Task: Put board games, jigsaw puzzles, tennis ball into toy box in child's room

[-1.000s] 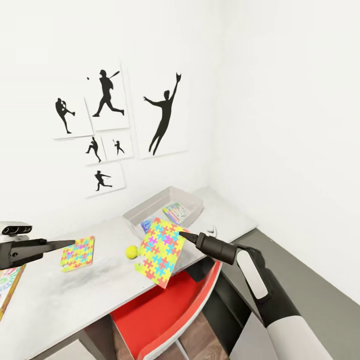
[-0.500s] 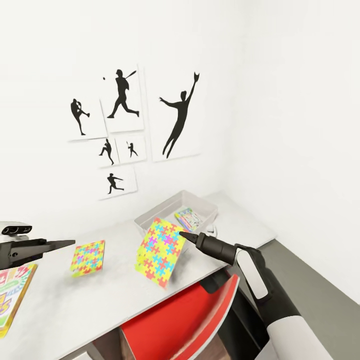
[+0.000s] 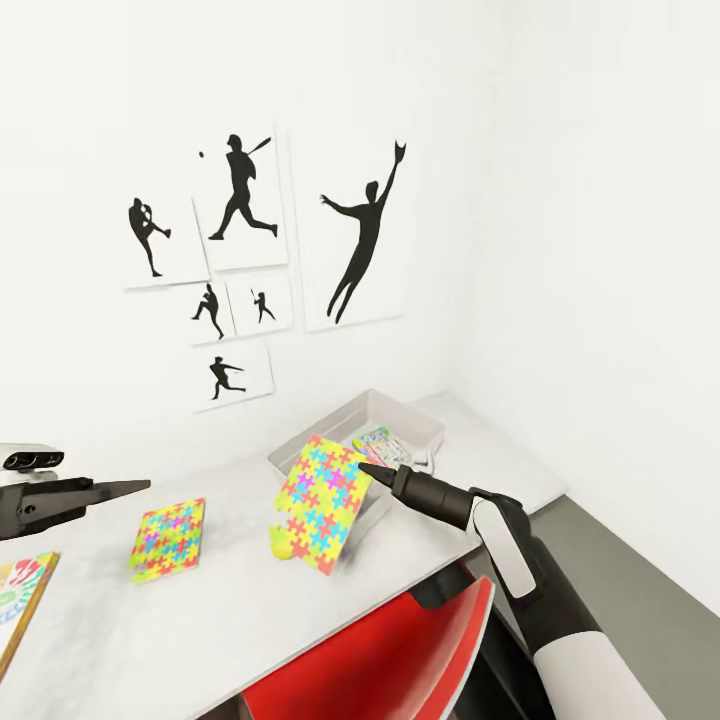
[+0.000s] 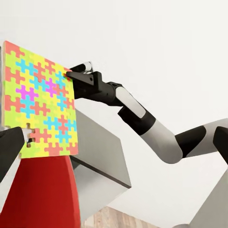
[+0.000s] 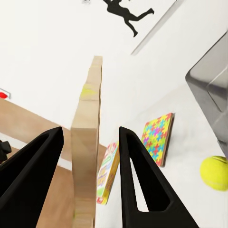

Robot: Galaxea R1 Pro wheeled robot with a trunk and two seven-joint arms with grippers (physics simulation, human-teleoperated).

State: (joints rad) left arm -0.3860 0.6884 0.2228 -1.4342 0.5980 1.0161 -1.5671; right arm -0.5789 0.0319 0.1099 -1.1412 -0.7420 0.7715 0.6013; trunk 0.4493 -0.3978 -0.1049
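1. Change vs a sec ago: the whole head view has shifted, so the camera/base moved, not the things; the tennis ball (image 3: pixel 277 546), earlier in plain sight beside the held jigsaw puzzle (image 3: pixel 322 489), now peeks from under its lower edge; the toy box (image 3: pixel 432 432) sits a bit nearer the frame centre.
2. Right tool (image 3: pixel 364 468): clamped on the puzzle's edge, sheet tilted up on its side above the desk (image 3: pixel 250 600), just in front of the toy box; right wrist view shows the sheet's edge between the two fingers.
3. Left tool (image 3: pixel 140 487): empty, held over the desk's left part; fingers together or apart, can't tell.
4. Meaning, as I judge it: the puzzle still needs carrying over the rim & dropping in.
5. Others: 2nd jigsaw puzzle (image 3: pixel 168 539) flat on desk; a board game (image 3: pixel 22 598) at the left edge; printed game box (image 3: pixel 380 443) already inside the toy box.
6. Writing: none legible on any box at this res.
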